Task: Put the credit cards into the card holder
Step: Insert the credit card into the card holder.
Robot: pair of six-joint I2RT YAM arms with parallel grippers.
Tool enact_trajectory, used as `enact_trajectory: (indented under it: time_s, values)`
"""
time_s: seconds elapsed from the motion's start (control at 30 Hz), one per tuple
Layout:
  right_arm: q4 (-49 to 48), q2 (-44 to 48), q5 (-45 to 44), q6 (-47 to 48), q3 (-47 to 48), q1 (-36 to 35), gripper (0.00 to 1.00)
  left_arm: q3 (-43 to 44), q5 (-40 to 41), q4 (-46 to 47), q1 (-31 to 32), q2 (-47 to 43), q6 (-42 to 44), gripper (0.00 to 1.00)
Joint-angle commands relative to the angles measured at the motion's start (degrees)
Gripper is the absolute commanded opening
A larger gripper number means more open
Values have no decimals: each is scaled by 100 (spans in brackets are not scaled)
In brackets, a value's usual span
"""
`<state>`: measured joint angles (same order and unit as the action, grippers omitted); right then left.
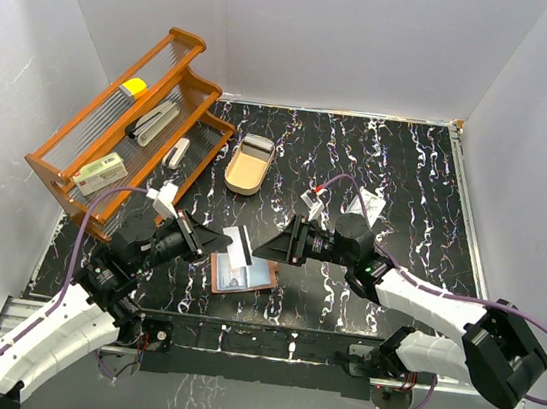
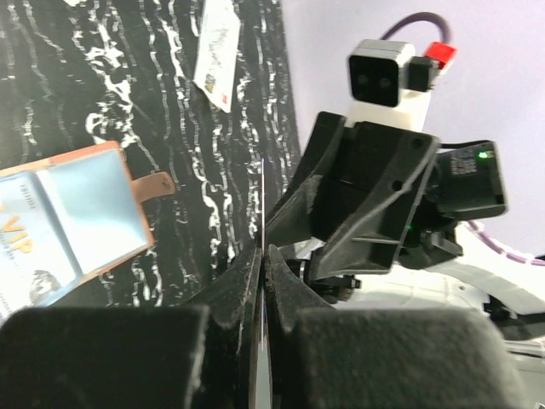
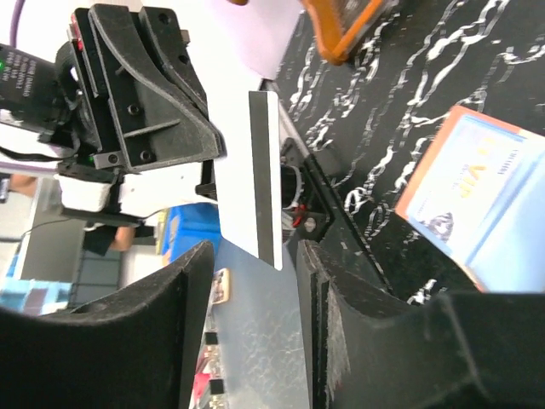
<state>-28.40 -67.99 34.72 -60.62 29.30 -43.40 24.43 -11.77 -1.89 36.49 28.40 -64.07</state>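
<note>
White plastic, with a dark stripe along one long edge: that is the credit card pinched between the pressed-together fingers of the left gripper. The fingers hold the plain long edge, so the card's long axis runs crosswise to them, away from the arm bases. The striped edge faces the right gripper. From the left wrist the card shows edge-on.

The right gripper's fingers are spread, one on each side of the card's near end, and no contact shows.

One card holder lies open on the table just below both sets of fingertips, its long axis running from one gripper toward the other. Its strap tab points to the right gripper's side. A pale blue card shows in a pocket; how many sit inside I cannot tell.

One more white card lies flat behind the right gripper, well apart from the holder.
</note>
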Motion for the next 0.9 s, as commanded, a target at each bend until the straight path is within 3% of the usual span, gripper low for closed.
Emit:
enact_trajectory:
  time_s: [0.0, 0.3, 0.87]
  values:
    - [1140, 364, -684, 767, 398, -22, 43, -24, 289, -512, -10, -18, 399, 0]
    - [2702, -14, -1609, 1752, 876, -26, 43, -385, 305, -632, -10, 441, 580, 0]
    - [2929, -1461, -2051, 2362, 1560, -194, 39, -894, -238, 536, -10, 1793, 787, 0]
